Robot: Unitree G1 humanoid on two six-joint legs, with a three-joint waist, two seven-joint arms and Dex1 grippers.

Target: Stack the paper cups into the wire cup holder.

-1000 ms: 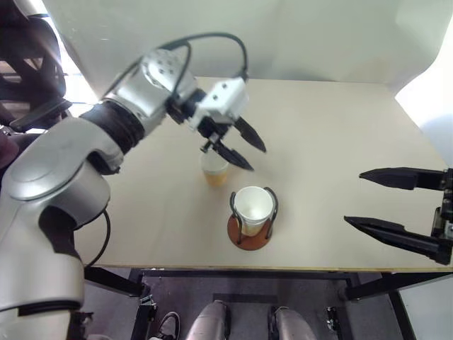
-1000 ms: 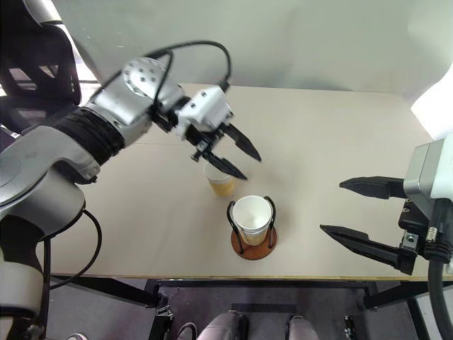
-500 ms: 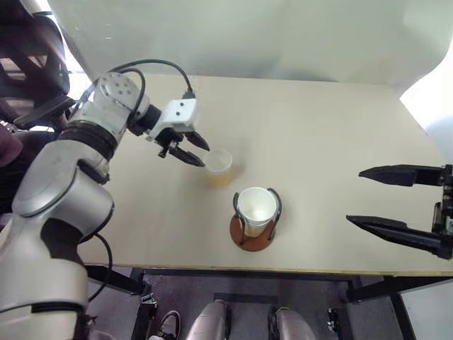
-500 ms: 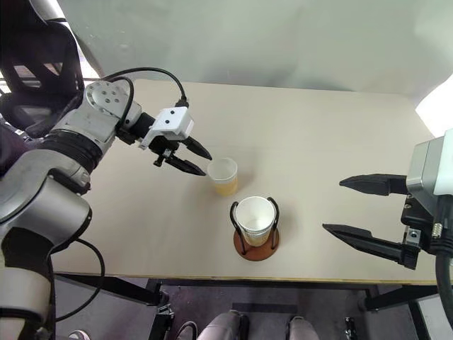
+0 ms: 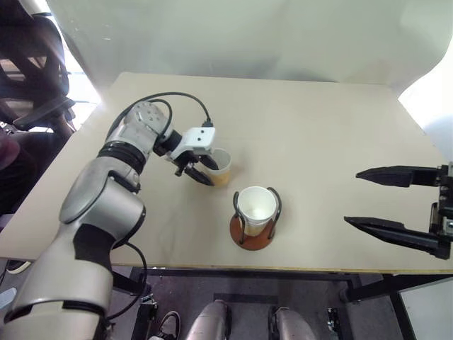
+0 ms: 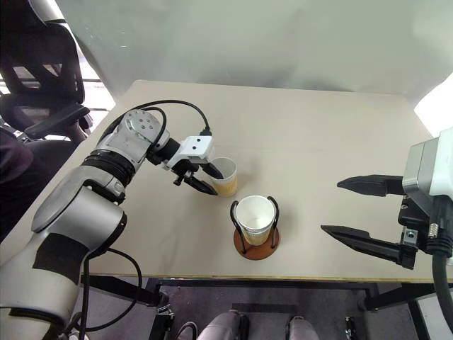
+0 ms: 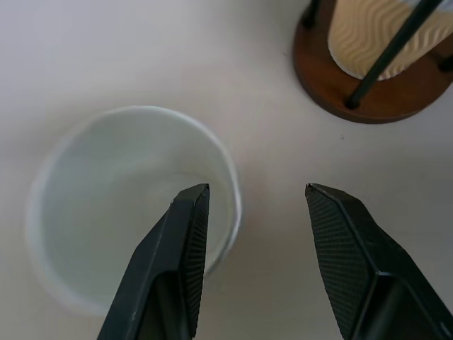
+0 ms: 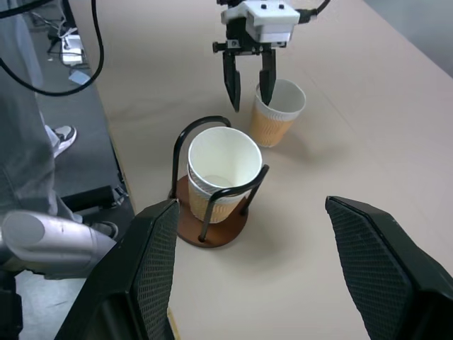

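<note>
Left hand (image 6: 205, 178): fingers apart, straddling the rim of a loose paper cup (image 6: 225, 176), one finger inside, one outside. Right hand (image 6: 352, 208): fingers wide apart, empty, well off to the right above the desk (image 6: 318, 142). Wire cup holder (image 6: 255, 241): near the front edge, just beside the loose cup, holding stacked cups (image 6: 253, 218). Desk pale beige; white backdrop behind; black chair (image 6: 42, 78) at left.

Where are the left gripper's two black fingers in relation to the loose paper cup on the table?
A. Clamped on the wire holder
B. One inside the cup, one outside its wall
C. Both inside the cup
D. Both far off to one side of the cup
B. In the left wrist view one finger of the left gripper dips inside the loose paper cup's rim while the other stands outside, over bare table.
</note>
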